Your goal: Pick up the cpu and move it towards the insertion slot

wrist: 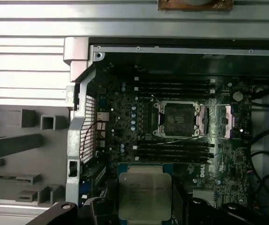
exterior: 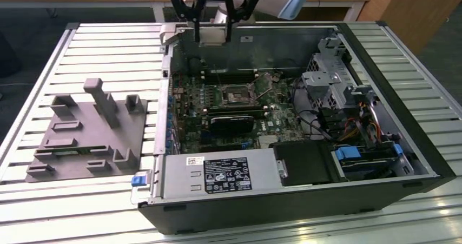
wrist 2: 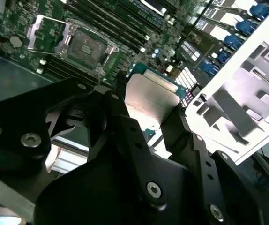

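My gripper (exterior: 212, 34) hangs over the far wall of the open computer case, shut on the cpu (exterior: 211, 36), a flat square chip with a silvery top. In both wrist views the cpu (wrist 2: 151, 101) (wrist: 144, 193) sits between the black fingers (wrist 2: 125, 122), held by two opposite edges. The insertion slot (exterior: 237, 96) is a dark square socket with a shiny metal frame on the green board, its cover open in both wrist views (wrist 2: 85, 44) (wrist: 176, 119). The chip is in the air, clear of the slot and above the board.
A grey plastic fixture (exterior: 86, 130) with upright posts lies on the slatted table at the exterior view's left. Inside the case are a long black card (exterior: 232, 122), a power supply (exterior: 216, 176), a drive cage (exterior: 332, 76) and loose cables (exterior: 354, 127).
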Controlling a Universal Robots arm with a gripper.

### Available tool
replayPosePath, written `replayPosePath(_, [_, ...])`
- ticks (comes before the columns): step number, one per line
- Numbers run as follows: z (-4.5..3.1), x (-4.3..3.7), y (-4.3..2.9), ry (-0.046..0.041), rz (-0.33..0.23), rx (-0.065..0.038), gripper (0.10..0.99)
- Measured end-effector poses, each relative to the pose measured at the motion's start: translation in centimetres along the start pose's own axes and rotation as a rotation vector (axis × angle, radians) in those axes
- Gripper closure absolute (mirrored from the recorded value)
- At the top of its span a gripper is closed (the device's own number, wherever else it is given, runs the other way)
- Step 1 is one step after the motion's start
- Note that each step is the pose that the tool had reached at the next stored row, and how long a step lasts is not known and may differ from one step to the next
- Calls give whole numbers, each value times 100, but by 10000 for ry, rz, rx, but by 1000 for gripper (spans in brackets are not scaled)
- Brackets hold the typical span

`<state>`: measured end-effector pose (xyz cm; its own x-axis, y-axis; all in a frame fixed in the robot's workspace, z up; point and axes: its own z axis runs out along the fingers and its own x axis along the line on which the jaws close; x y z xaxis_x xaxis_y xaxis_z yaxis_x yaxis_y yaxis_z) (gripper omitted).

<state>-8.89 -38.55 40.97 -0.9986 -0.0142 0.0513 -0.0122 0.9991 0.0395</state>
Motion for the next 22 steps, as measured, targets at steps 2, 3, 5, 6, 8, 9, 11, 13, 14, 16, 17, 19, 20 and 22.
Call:
replayPosePath(2, [-1, -34, 19, 1, -3, 1, 541])
replayPosePath(3, [1, -43, 35, 1, -5, 1, 541])
replayPosePath(5, [5, -55, 69, -44, -11, -4, 541])
replayPosePath(6, [6, -60, 84, -117, -15, -11, 541])
replayPosePath(8, [8, -76, 109, -272, -22, -36, 541])
replayPosePath(9, [9, -88, 121, -347, -26, -48, 541])
replayPosePath(11, [11, -116, 143, -472, -33, -70, 541])
replayPosePath(13, [16, -157, 165, -531, -35, -78, 541])
replayPosePath(14, [20, -180, 176, -544, -35, -80, 541])
replayPosePath(16, [26, -228, 201, -558, -35, -80, 541])
replayPosePath(17, [29, -246, 216, -564, -36, -79, 541])
replayPosePath(19, [34, -276, 251, -572, -37, -78, 541])
replayPosePath(20, [38, -289, 268, -576, -37, -78, 541])
replayPosePath(22, [46, -314, 308, -580, -36, -80, 541])
